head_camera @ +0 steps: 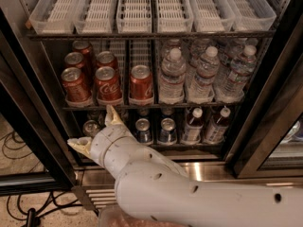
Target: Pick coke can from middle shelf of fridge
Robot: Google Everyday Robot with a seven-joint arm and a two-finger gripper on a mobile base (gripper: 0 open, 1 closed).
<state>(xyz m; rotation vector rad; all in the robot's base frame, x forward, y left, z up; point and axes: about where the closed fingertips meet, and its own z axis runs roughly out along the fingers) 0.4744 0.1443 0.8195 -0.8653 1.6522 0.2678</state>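
**Gripper open under the shelf edge, coke can not yet held**

Your gripper [90, 126] hangs wide open and empty, just below the front edge of the middle shelf [189, 106], towards the left side of the fridge [265, 126]. The coke can [108, 84] stands at that front edge, tight between two other red cans [141, 82]. If you rise too steeply, you will likely catch the shelf lip. If you enter off-line, you may topple a neighbour or clamp two cans together.

Glossy red aluminium coke can [141, 82] in a clear plastic lane [141, 100]; lower-left gripper [91, 126] is smooth, matt cream plastic.
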